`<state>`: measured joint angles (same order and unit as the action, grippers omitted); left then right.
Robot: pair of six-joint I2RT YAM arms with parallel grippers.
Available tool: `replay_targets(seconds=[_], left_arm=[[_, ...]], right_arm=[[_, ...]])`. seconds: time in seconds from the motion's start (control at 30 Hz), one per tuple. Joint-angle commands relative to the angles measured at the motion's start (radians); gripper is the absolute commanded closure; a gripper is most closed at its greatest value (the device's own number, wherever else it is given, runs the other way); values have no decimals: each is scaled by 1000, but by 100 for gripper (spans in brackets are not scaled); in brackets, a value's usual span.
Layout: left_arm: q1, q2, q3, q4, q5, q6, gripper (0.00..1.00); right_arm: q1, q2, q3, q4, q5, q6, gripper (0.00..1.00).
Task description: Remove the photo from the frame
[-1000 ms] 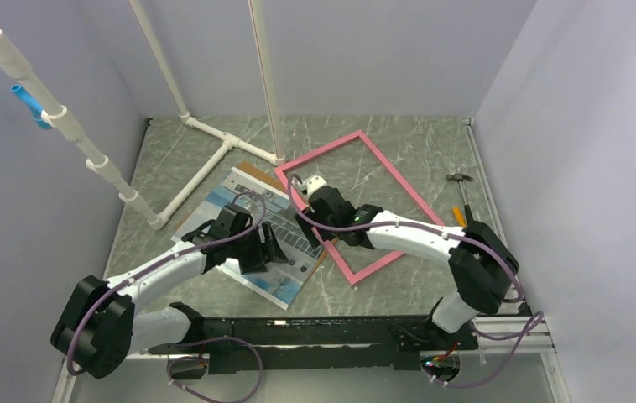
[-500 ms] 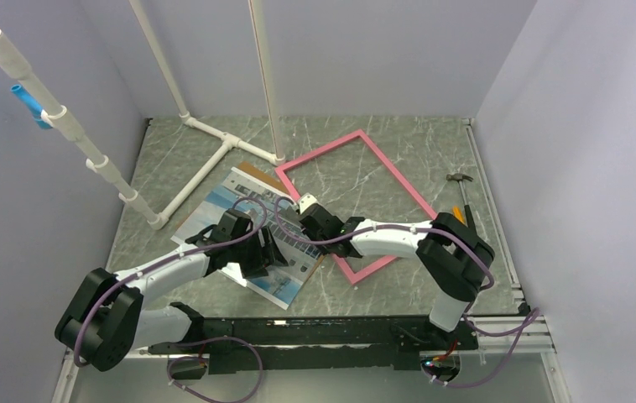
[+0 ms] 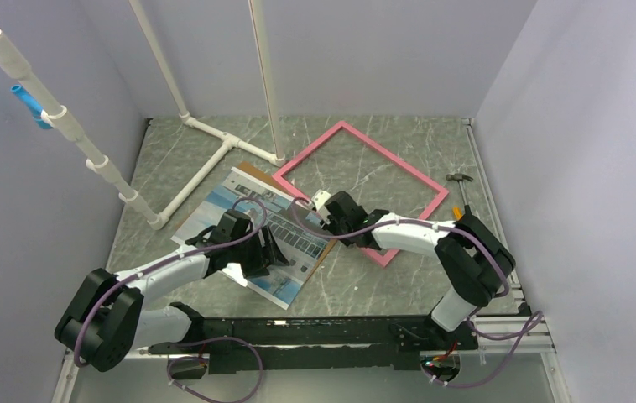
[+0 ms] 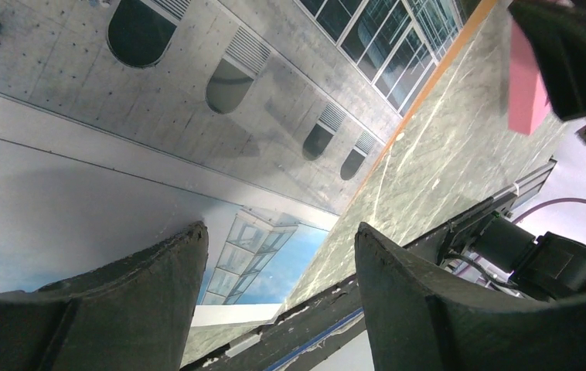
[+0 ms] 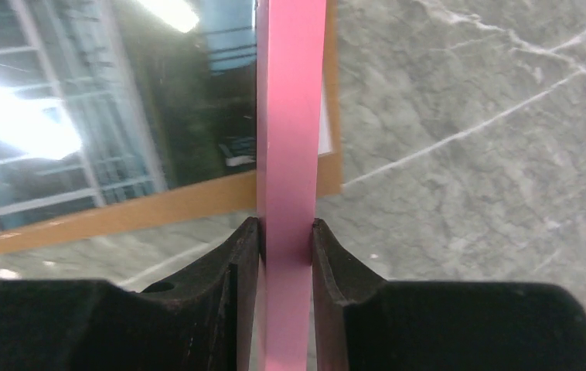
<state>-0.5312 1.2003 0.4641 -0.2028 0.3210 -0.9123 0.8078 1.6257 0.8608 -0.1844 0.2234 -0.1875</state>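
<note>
Overhead, two wrist close-ups; shared photo (image 3: 231,197)

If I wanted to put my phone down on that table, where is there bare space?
Bare marble: between the thin pink rectangular frame and the black near-edge rail, the far right corner behind that frame, and inside it. Crowded: the middle, where the left gripper, the right gripper and the large sky-and-building photo print meet.

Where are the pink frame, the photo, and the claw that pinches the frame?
the frame (image 3: 395,159): top camera, on its far right bar.
the photo (image 3: 216,206): top camera, on its blue sky part.
the right claw (image 5: 284,232): right wrist camera, midway between its fingertips, pinching the frame.
</note>
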Motion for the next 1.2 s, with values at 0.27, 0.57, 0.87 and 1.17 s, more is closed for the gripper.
replay_targets(seconds=[0.27, 0.57, 0.87, 1.17], left_arm=[[-1, 8, -70, -44, -51, 28, 25], [-1, -35, -43, -87, -39, 61, 23], [-1, -164, 113, -262, -19, 159, 19], [2, -273, 160, -432, -70, 247, 12]], right_arm=[[-157, 54, 109, 12, -30, -298, 100], [-170, 107, 162, 4, 48, -352, 64], [-41, -18, 253, -225, 346, -18, 33], [2, -448, -95, -8, -227, 776, 22]])
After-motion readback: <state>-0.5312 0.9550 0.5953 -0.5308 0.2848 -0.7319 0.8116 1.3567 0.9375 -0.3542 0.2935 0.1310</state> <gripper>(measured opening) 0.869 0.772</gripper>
